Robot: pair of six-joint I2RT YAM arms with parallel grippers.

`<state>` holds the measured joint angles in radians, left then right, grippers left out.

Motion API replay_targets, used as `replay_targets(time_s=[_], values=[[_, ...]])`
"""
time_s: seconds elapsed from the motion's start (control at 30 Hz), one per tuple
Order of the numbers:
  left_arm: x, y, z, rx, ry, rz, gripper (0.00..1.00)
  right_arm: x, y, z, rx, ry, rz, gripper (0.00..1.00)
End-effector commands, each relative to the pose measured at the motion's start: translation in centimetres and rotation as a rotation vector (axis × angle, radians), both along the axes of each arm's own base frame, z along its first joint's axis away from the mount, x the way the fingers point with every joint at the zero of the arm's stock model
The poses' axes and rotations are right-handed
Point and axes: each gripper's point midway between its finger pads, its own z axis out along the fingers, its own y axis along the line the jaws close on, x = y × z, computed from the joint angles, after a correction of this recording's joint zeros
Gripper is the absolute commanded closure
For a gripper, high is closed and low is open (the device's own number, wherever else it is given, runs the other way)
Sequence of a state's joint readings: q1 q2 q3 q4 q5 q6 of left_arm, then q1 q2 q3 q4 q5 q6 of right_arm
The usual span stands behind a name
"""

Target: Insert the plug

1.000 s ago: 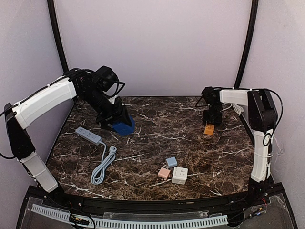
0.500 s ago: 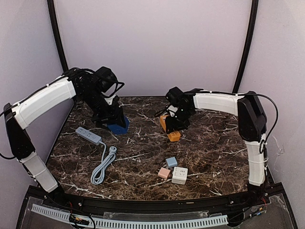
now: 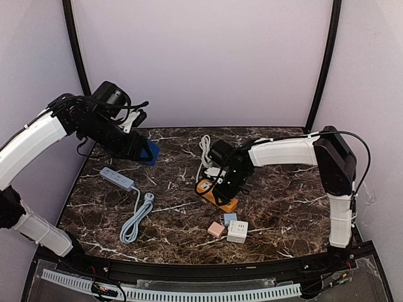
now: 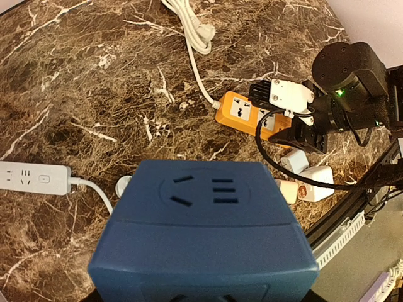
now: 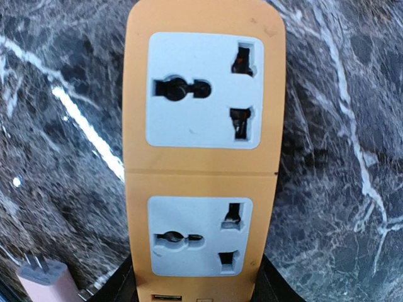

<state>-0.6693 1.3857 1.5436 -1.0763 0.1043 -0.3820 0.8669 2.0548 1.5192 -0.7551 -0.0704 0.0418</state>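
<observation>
– Looking at the left gripper (image 3: 143, 151), what's it got?
– It's clamped on a blue cube (image 3: 152, 153), upper left. The right gripper (image 3: 225, 187) grips the orange strip (image 3: 216, 192), centre frame.
– And the plug (image 3: 204, 143)?
– Lying loose on the table (image 3: 283, 201), just above the strip, on its white cord (image 3: 203, 158).

The orange two-socket power strip (image 4: 242, 112) faces sockets-up, with its white plug (image 4: 206, 29) lying unplugged farther back.
</observation>
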Motion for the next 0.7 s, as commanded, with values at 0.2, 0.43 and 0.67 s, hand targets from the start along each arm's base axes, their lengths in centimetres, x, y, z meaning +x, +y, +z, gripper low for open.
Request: replay_targets(time_s=[0.2, 0.43, 0.67], values=[[3.2, -2.8, -0.1, 0.064, -0.073, -0.202, 0.99, 1.3, -2.1, 1.3, -0.064, -0.149, 0.087, 0.91], [4.0, -4.3, -1.2, 0.06, -0.056, -0.255, 0.99, 1.9, -3.8, 1.5, -0.114, -0.215, 0.066, 0.81], [4.4, -5.7, -1.5, 0.03, -0.05, -0.307, 0.99, 1.9, -5.1, 2.0, -0.113, -0.251, 0.011, 0.61]])
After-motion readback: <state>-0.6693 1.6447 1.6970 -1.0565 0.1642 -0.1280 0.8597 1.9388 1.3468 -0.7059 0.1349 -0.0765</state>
